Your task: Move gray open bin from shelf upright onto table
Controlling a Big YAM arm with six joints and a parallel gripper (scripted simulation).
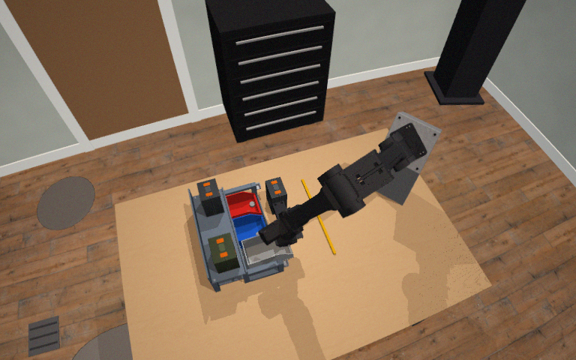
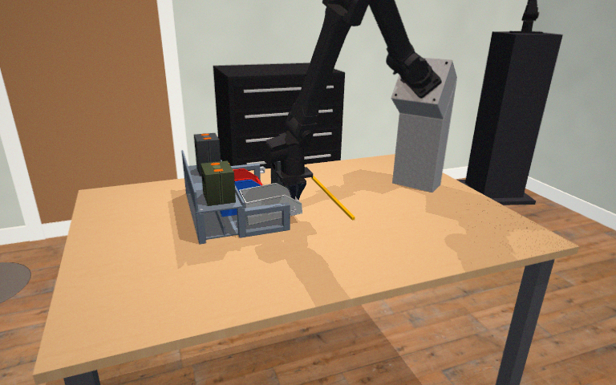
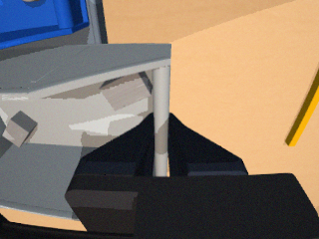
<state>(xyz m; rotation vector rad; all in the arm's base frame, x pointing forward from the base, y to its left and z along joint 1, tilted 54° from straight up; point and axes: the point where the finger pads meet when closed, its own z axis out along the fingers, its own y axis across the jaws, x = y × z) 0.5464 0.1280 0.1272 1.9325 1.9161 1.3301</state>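
The gray bin [image 1: 264, 256] [image 2: 265, 194] [image 3: 35, 171] is at the near end of the blue-gray shelf [image 1: 214, 226] [image 2: 241, 222]. It looks slightly raised, and its front sticks out past the shelf's front. Its rear part is still within the shelf frame. Blocky light parts [image 3: 20, 128] [image 3: 127, 92] lie inside it. My gripper [image 2: 297, 192] [image 3: 160, 119] points down and is shut on the bin's front wall, one finger inside and one outside. In the top view the arm hides the fingertips. The bin's underside is hidden.
A blue bin [image 1: 248, 226] [image 3: 40, 20] and a red bin [image 1: 241, 204] [image 2: 245, 176] sit beside it. A green case [image 1: 223, 253] [image 2: 218, 184] and a dark case [image 1: 210, 197] stand on the shelf top. Another dark case [image 1: 276, 193] stands before the shelf. A yellow strip [image 1: 325, 233] [image 2: 334, 198] lies on the table.
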